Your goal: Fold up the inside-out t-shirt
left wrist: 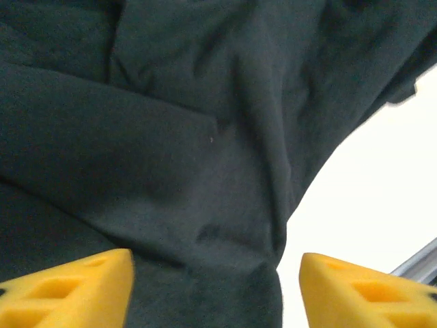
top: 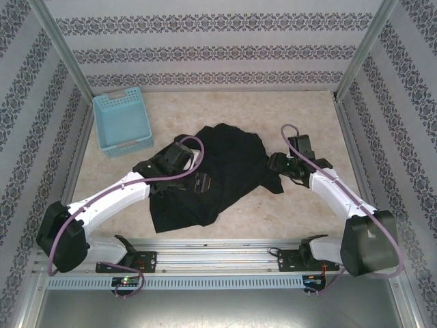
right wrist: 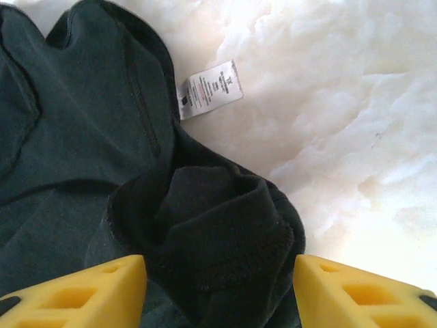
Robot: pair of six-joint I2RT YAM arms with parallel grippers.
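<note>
**A crumpled heap, one roll dead ahead**

The inside-out t-shirt (top: 222, 174) lies bunched mid-desk (top: 307, 215), its long axis running from near-left to far-right. The left pincer (top: 176, 158) hangs over the shirt's left part, fingers spread, pinching nothing. The right pincer (top: 278, 164) sits at the shirt's right edge, also spread, with a rolled cuff or hem (I cannot tell which) straight ahead between its fingers. The white tag (right wrist: 210, 89) lies just beyond that roll, nearer the right arm; its print is too small to read.
</note>
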